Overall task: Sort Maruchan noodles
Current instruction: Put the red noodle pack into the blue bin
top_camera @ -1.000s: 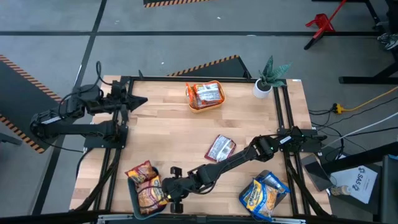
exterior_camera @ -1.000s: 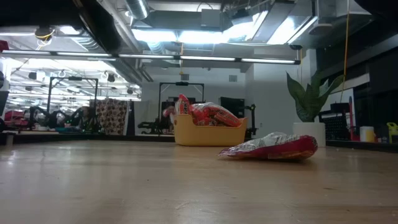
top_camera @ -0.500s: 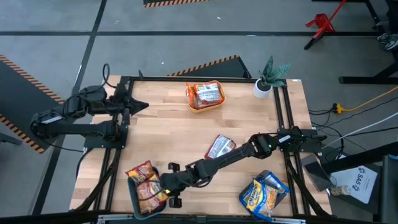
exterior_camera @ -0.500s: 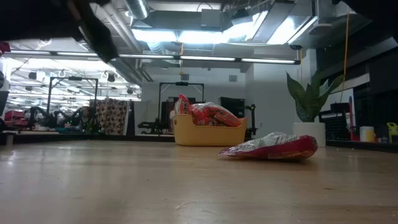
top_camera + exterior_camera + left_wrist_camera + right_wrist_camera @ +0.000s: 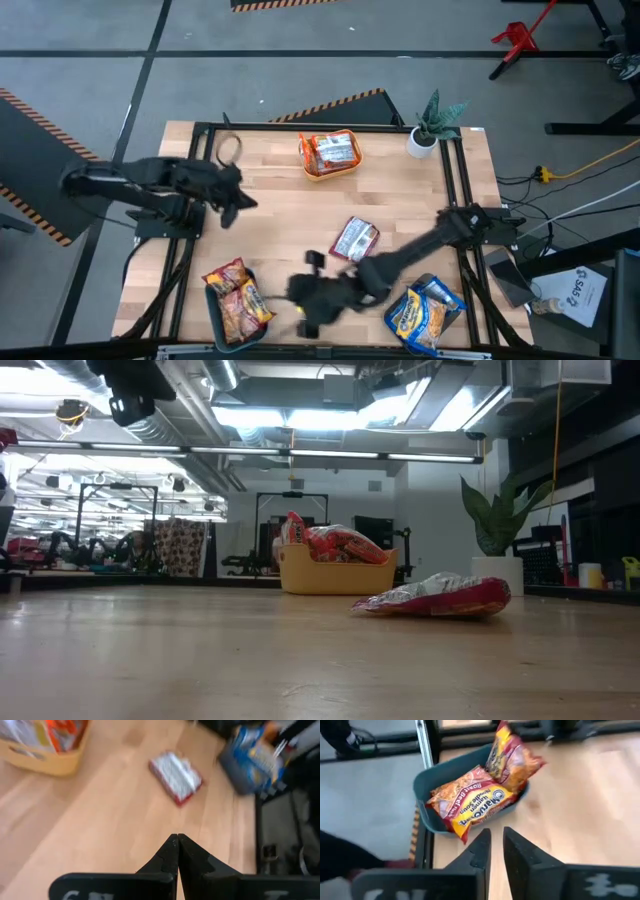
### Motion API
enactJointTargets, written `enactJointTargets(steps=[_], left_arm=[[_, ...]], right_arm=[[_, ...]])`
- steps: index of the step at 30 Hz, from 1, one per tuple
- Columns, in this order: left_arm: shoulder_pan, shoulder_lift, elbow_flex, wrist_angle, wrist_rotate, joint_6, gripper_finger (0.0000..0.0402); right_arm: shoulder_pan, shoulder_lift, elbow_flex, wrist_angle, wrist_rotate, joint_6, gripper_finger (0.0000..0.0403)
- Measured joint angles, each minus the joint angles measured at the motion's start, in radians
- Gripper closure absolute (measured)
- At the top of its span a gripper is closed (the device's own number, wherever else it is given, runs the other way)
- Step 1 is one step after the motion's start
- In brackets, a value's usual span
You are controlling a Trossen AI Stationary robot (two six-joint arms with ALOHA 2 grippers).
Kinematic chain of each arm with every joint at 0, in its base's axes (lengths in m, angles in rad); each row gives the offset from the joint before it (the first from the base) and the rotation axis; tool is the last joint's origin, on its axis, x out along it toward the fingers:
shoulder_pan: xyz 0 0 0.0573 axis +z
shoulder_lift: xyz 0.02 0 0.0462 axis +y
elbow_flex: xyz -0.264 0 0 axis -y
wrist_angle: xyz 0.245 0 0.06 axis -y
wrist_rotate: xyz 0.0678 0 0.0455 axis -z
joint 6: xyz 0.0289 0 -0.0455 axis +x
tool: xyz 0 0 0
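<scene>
Wooden table (image 5: 280,230) seen from above, with three bins of Maruchan noodles along its edges and one loose packet near the middle. Red-silver packet (image 5: 354,238) lying flat on the bare wood, apart from every bin; same packet visible in the low view (image 5: 436,597) and ahead of the left fingers in the left wrist view (image 5: 175,777). Yellow bin (image 5: 312,170) at the far edge holding red-silver packets (image 5: 331,152), near a potted plant (image 5: 433,122) at the far right corner. Teal bin (image 5: 437,775) at the near left corner, filled with orange-yellow packets (image 5: 472,803), one standing on end and leaning over the rim, the others lying flat. Blue-white packets (image 5: 424,313) piled in a bin at the near right corner. Left gripper (image 5: 177,851) raised over the left part of the table, fingers pressed fully together, holding nothing. Right gripper (image 5: 493,850) raised over the near edge between the teal bin and the blue-white pile, pointing toward the teal bin; fingers nearly together with a narrow gap showing between them, nothing caught in it. Right arm blurred in the high view.
</scene>
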Motion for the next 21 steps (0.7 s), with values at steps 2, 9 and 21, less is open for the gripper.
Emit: enactJointTargets(steps=[2, 9, 21], left_arm=[[-0.078, 0.055, 0.000, 0.004, -0.049, -0.021, 0.0401], [-0.380, 0.250, 0.046, 0.005, -0.178, -0.169, 0.0401], [-0.638, 0.697, 0.240, 0.005, -0.310, -0.269, 0.0401]], right_arm=[[0.043, -0.075, 0.000, -0.073, 0.106, 0.036, 0.0380], [0.167, -0.174, -0.002, -0.260, 0.438, 0.215, 0.0400], [0.213, -0.191, -0.007, -0.318, 0.558, 0.346, 0.0398]])
